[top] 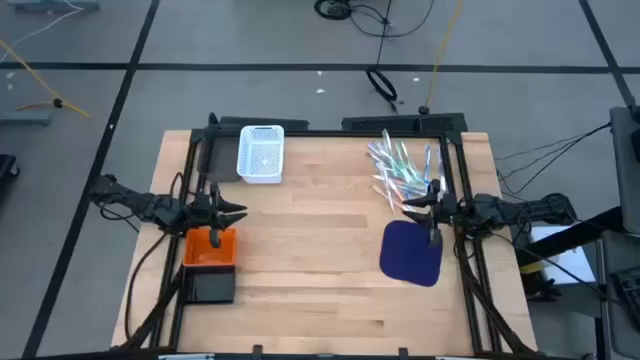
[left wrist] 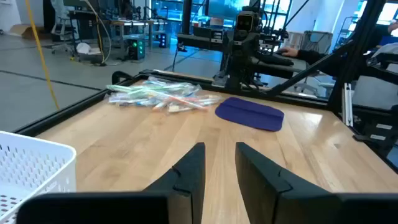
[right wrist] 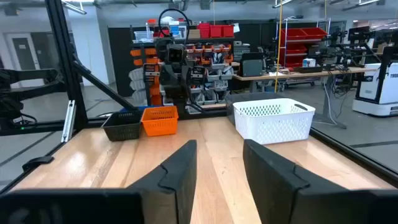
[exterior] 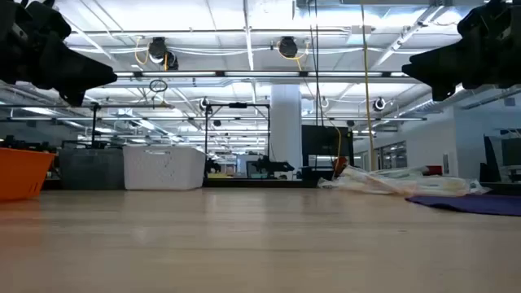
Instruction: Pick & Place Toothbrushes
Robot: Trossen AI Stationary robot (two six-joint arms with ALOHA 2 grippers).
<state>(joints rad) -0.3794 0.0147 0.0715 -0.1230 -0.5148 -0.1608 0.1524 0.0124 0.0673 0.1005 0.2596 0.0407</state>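
The toothbrushes (top: 402, 167) lie in a loose pile of translucent white, green and pink sticks at the table's far right; the pile also shows in the left wrist view (left wrist: 158, 96) and the low view (exterior: 391, 183). My left gripper (top: 240, 212) hovers over the table's left side, above the orange basket (top: 208, 250), open with nothing between its fingers (left wrist: 219, 163). My right gripper (top: 412, 208) hovers at the right, just near of the pile and above the blue cloth (top: 412, 252), open and holding nothing (right wrist: 219, 163).
A white basket (top: 261, 153) stands at the far left-centre, with a dark basket (top: 211, 286) near of the orange one. The blue cloth (left wrist: 250, 114) lies flat at the right. Bare wood spreads across the table's middle. A black frame rims the table.
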